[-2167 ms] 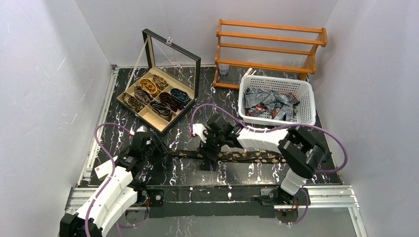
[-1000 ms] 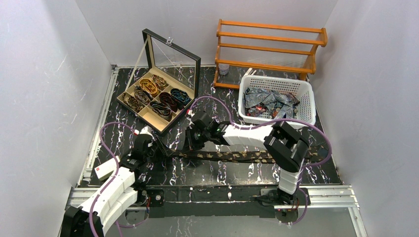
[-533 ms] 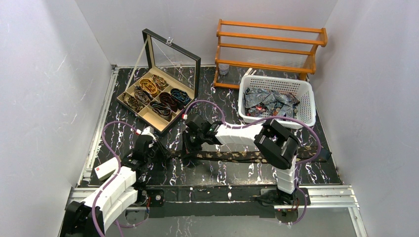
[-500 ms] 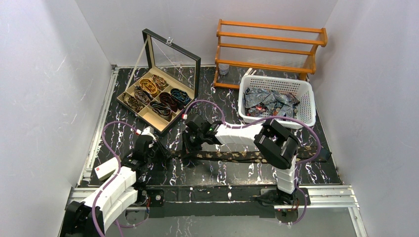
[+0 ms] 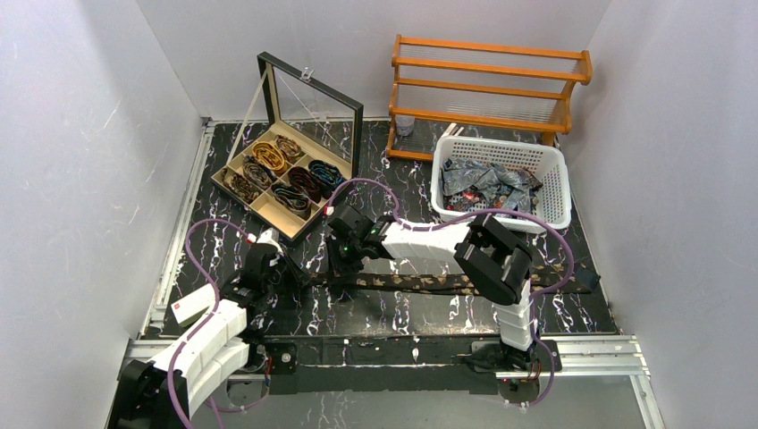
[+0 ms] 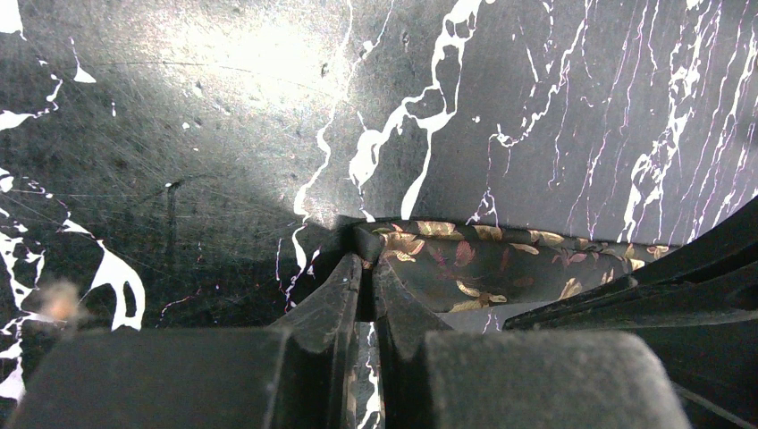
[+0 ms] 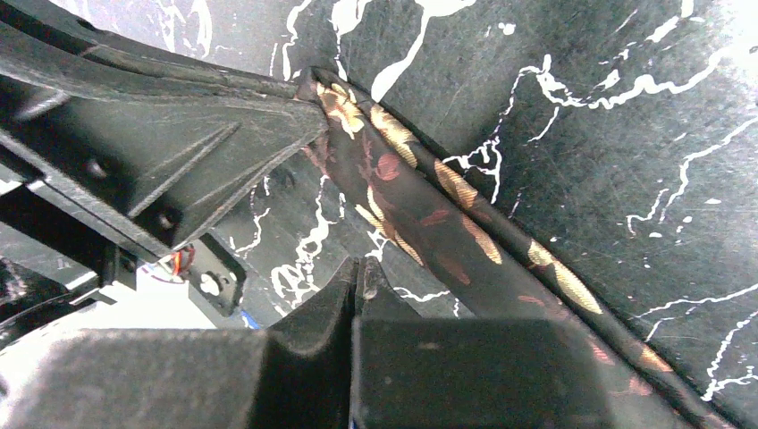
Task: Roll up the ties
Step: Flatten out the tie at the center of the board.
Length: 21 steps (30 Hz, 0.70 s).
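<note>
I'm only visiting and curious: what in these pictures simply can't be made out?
- Top view: part of the gold-flowered tie lies hidden under the right arm.
- Left wrist view: that tie's very tip vanishes inside the shut left hand.
- Top view: the ties heaped in the white basket are too tangled and small to count.

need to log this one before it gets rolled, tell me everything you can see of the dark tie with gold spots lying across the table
The tie is a long narrow strip of dark, faintly shiny fabric with gold and reddish leaf-like spots. It lies unrolled and flat, stretched left to right across the black marbled table, partly hidden under the right arm. The left claw is shut on its narrow end; the right claw is shut just beside its edge.
</note>
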Each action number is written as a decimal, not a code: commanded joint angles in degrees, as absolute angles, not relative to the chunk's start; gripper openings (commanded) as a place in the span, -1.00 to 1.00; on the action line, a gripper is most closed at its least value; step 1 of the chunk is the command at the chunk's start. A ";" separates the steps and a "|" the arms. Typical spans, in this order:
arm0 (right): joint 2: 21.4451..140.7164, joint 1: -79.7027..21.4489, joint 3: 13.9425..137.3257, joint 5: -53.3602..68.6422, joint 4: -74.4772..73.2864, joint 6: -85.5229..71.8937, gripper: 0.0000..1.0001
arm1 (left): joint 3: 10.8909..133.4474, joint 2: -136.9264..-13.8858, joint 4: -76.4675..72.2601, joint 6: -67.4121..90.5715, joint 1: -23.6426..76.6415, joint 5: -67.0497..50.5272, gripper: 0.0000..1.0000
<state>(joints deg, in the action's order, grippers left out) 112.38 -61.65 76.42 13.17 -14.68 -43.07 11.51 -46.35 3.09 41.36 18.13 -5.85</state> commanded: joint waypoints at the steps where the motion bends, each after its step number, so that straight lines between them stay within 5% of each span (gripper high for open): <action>1: 109.09 -61.96 76.15 10.26 -13.98 -38.85 -0.90 | 12.78 -46.65 5.88 41.30 18.11 -5.60 -1.00; 11: 107.40 -61.96 77.33 6.56 -13.47 -34.87 -0.61 | 12.77 -46.82 6.23 41.75 18.18 -5.40 -1.00; 15: 105.94 -61.96 74.67 7.19 -9.95 -31.09 0.10 | 13.07 -47.10 6.37 42.01 18.13 -5.43 -1.00; 21: 105.07 -61.96 71.08 8.17 -3.47 -15.63 0.35 | 13.20 -47.25 6.37 42.35 18.15 -4.91 -1.00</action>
